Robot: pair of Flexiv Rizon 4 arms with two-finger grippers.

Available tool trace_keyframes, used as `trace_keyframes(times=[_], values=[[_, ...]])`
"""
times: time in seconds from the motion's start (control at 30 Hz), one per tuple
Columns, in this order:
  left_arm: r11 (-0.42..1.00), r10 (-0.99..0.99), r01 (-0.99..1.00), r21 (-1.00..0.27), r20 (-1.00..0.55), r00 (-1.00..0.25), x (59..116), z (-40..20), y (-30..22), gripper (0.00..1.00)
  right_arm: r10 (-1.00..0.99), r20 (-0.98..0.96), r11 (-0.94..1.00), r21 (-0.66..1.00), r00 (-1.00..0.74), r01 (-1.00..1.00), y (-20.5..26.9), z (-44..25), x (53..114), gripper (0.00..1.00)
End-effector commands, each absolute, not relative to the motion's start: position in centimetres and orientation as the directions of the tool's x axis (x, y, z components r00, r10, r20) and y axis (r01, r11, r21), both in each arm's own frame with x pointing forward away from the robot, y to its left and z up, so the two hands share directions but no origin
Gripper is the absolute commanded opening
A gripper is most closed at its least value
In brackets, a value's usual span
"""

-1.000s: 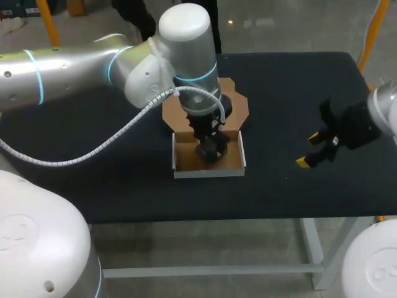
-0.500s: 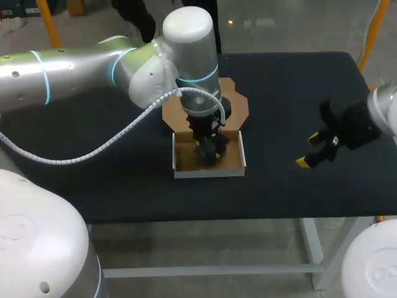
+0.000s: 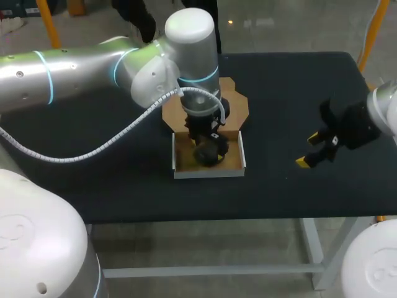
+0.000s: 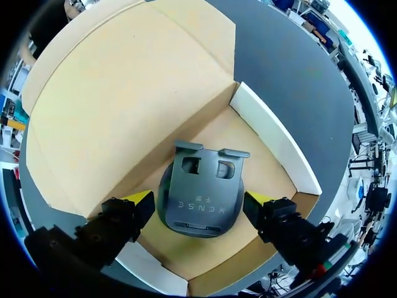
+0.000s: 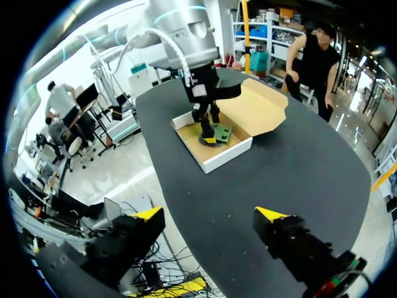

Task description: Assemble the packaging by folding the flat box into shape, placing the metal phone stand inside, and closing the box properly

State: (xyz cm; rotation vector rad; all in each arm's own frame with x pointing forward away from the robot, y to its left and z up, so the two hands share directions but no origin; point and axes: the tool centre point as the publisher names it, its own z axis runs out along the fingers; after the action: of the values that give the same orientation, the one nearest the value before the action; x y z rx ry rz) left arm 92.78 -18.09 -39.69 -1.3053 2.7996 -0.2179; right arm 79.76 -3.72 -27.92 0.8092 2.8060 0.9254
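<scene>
Phone stand [image 4: 198, 186] is seen lying flat inside the open cardboard box [image 3: 208, 173], flanked by the left gripper [image 4: 197, 200], jaws spread. At 3 o'clock, well apart, the right gripper [image 3: 309, 150] is held, jaws apart.

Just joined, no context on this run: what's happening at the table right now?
The left arm's claw is down inside the shallow white-and-brown cardboard box. The dark grey metal phone stand lies on the box floor at the claw, but it is not gripped. The box's brown lid flap lies open. The right arm's claw hangs open and empty over the black table.
</scene>
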Motion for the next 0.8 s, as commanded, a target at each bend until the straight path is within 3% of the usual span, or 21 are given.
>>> trace_keyframes(times=[0.03,0.63,0.67,0.7,0.8], values=[[0.618,-0.780,-0.773,-0.143,0.005,-0.625,92.4,-39.0,-18.0,1.00,0.504,0.090,0.677,0.577,-0.859,0.457,-3.9,-27.8,79.7,1.00],[0.588,-0.804,-0.796,-0.142,-0.002,-0.594,92.0,-38.5,-17.8,1.00,0.504,0.090,0.677,0.577,-0.859,0.457,-3.9,-27.8,79.7,1.00],[0.413,-0.910,-0.902,-0.124,-0.018,-0.414,90.7,-37.1,-17.6,1.00,0.504,0.090,0.677,0.577,-0.859,0.457,-3.9,-27.8,79.7,1.00],[0.321,-0.947,-0.939,-0.122,-0.025,-0.320,90.6,-37.0,-17.6,1.00,0.504,0.090,0.677,0.577,-0.859,0.457,-3.9,-27.8,79.7,1.00],[0.320,-0.947,-0.939,-0.122,-0.023,-0.320,90.4,-37.0,-17.7,1.00,0.504,0.090,0.677,0.577,-0.859,0.457,-3.9,-27.8,79.7,1.00]])
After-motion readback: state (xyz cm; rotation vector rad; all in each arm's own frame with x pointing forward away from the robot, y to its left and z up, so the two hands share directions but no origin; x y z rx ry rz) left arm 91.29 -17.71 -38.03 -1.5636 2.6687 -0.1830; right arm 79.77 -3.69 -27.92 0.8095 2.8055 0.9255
